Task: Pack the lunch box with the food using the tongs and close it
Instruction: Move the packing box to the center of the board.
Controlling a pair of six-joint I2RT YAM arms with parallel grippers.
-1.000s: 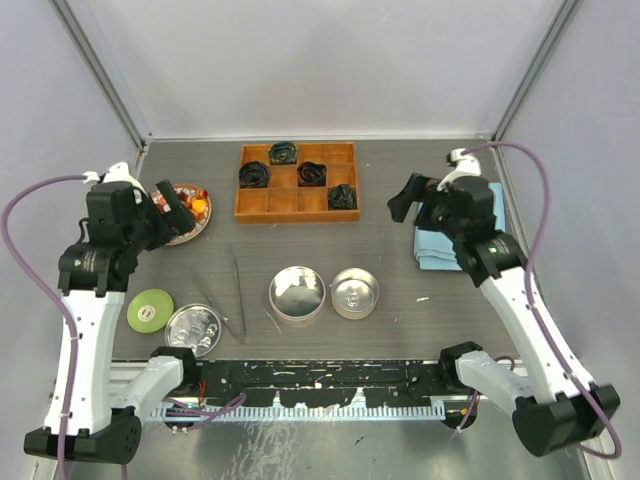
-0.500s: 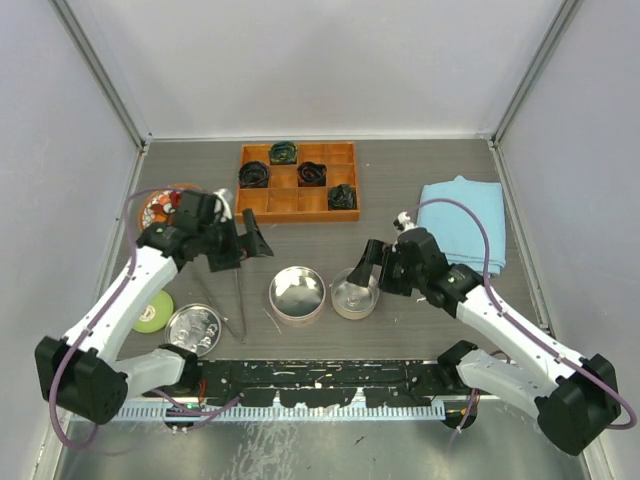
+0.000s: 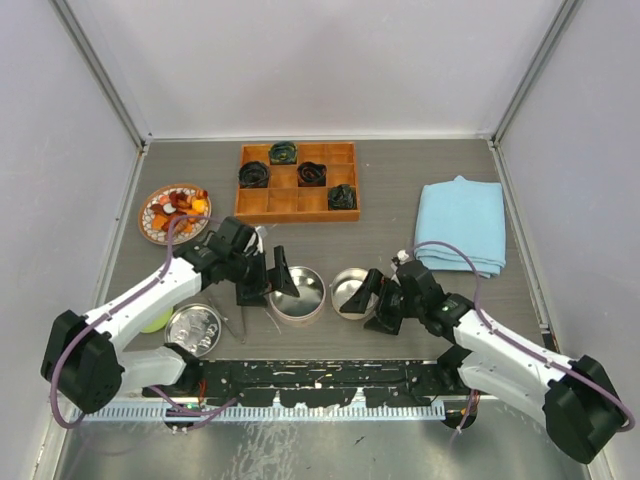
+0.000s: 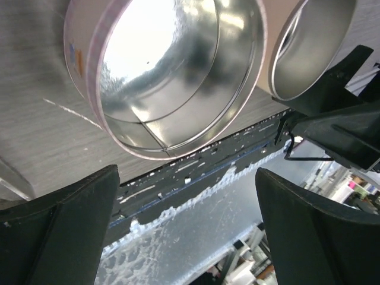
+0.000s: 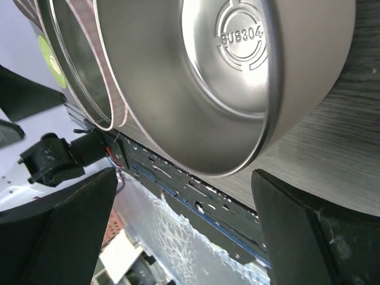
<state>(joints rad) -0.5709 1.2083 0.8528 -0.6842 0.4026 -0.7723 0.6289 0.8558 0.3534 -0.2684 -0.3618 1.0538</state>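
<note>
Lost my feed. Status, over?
Left gripper open by large tin, right gripper open by small tin. Tongs unheld, partly under left arm. Food on plate.

"SUS304" is stamped on the small steel tin (image 5: 196, 101)

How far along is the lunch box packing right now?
Done: nothing; the food sits on its plate and the larger tin and smaller tin are empty. In hand: left gripper and right gripper hover at the tins, jaws open, holding nothing. Left: grasp the tongs, move the food, fit the lid.
</note>
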